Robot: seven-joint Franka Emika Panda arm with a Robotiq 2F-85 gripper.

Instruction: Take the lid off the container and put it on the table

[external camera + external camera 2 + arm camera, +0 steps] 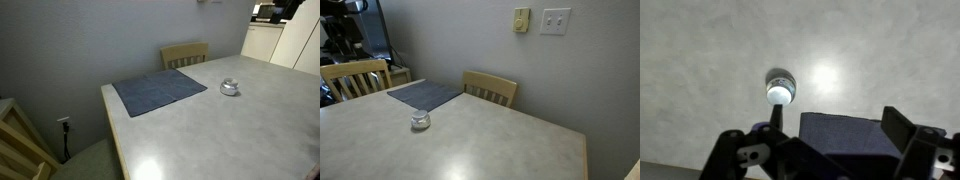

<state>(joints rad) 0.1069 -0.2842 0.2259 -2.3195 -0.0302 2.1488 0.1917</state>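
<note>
The small silvery container (230, 91) stands on the pale table (200, 135), just off the blue-grey mat (158, 91). Its domed lid (230, 84) sits on it. Both exterior views show it; the lid (420, 116) caps the container (420, 124) on the table (490, 140). In the wrist view the container (780, 88) lies below on the table (700, 60), small and glaring, so the lid is not distinct there. My gripper (838, 128) is open and empty, high above the table, with the mat (840, 135) seen far below beyond its fingers. The container is to its left.
A wooden chair (185, 54) stands at the table's far side by the wall, also seen in an exterior view (490, 88). Another chair (355, 75) is at the mat's end. A wooden frame (20, 150) stands beside the table's corner.
</note>
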